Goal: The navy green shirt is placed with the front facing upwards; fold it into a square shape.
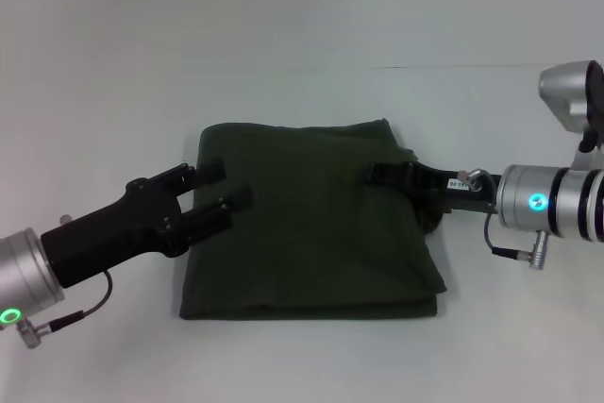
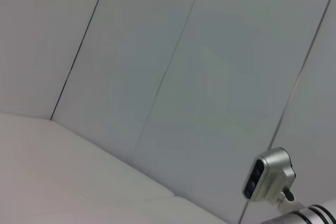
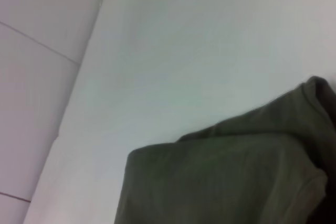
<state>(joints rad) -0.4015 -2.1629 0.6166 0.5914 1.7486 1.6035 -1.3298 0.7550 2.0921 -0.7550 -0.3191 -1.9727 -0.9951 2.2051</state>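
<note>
A: At table (image 1: 113,63) centre, shirt (image 1: 311,233) lies as a near-square packet, lettering hidden. We judge folding mostly done.

B: Left gripper (image 1: 219,197) at its 9 o'clock edge, fingers apart over the cloth. Right gripper (image 1: 387,175) at 3 o'clock, on the cloth; we cannot tell its fingers. That edge looks rumpled; only tidying is left.
</note>
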